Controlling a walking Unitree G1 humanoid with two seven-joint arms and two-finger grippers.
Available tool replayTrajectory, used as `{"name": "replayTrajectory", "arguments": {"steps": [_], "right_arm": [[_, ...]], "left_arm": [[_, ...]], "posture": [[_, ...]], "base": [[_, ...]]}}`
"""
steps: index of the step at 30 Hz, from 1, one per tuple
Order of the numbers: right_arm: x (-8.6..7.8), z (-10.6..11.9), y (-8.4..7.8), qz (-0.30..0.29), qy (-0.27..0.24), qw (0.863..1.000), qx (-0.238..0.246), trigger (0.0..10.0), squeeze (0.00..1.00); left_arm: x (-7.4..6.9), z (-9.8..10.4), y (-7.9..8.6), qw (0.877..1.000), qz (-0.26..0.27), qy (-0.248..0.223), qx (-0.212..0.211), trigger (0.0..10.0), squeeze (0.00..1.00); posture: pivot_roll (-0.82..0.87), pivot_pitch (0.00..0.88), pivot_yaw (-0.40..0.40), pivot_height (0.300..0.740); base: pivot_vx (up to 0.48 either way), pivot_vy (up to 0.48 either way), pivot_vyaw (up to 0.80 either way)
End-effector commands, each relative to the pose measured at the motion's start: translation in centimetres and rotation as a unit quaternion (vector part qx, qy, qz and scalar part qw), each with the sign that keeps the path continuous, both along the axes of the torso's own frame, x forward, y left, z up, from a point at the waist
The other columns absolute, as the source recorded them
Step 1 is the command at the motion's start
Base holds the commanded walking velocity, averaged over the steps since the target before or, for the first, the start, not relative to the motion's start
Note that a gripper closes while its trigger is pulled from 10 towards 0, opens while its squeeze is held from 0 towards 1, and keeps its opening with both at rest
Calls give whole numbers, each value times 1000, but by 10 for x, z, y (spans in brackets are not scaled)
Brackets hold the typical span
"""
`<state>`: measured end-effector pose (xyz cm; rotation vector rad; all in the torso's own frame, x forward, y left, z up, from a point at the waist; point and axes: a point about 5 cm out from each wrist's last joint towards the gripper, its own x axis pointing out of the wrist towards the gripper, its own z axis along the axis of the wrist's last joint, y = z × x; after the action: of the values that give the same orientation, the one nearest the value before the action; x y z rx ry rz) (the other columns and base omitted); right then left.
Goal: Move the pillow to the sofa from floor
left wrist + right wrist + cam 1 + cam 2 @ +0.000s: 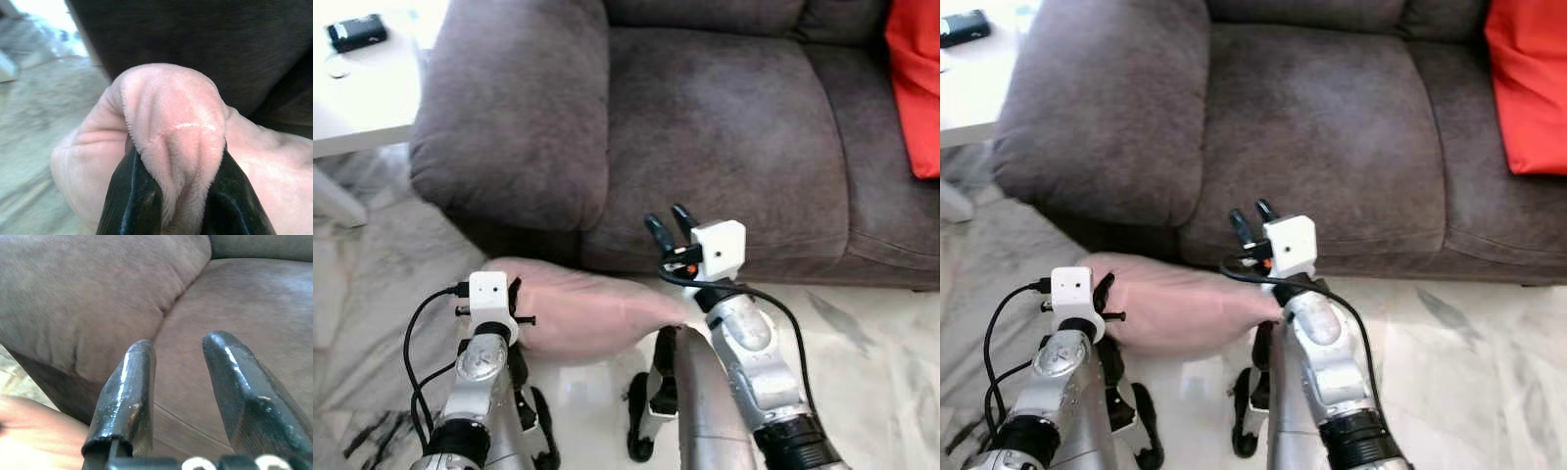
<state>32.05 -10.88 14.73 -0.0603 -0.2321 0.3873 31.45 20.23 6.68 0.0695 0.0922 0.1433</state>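
Left gripper (176,196) pinches the pink pillow (587,313) before the sofa (705,127), right gripper (181,382) fingers parted, empty.

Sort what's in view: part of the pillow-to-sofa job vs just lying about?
Job: pink pillow, pinched by left pincer; brown sofa; right pincer, open, holding nothing.
Lying about: red cushion on the sofa; white side table; black device on it.

We see pale marble floor (881,333) with grey veining, glossy. White table (372,98) far left, bright light on it, small black object (356,32) on top. Red cushion (913,78) far right. We note room brightly lit from far left.
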Motion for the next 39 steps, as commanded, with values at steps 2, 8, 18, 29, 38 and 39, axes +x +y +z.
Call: {"name": "replayTrajectory", "arguments": {"steps": [2, 8, 18, 29, 38, 39], "right_arm": [[0, -8, -22, -33, 9, 999, -12, 10000, 0], [2, -8, -29, -46, 5, 999, -15, 10000, 0], [2, -14, -29, -54, 12, 998, -7, 10000, 0], [2, -29, -28, -63, 35, 997, 19, 10000, 0], [6, -32, -41, -95, 38, 994, 39, 10000, 0], [7, -33, -42, -97, 38, 994, 40, 10000, 0]], "left_arm": [[-5, -3, 4, 1000, 6, -4, -2, 10000, 0], [-3, -5, 0, 1000, 4, 2, -2, 10000, 0], [1, -3, 0, 1000, 9, -3, -7, 10000, 0], [-1, -3, 2, 1000, 8, -14, -5, 10000, 0], [2, 14, 7, 998, -3, -57, -2, 10000, 0], [3, 14, 7, 998, -4, -58, -2, 10000, 0]], "posture": [[-13, 252, -81, 551], [-16, 246, -74, 551], [-18, 227, -84, 551], [7, 142, -84, 551], [34, 68, -55, 551], [33, 65, -53, 551]], "base": [[-285, 0, 0], [-279, 0, 0], [-266, 0, 0], [-91, 0, 0], [0, 0, 0], [0, 0, 0]]}}
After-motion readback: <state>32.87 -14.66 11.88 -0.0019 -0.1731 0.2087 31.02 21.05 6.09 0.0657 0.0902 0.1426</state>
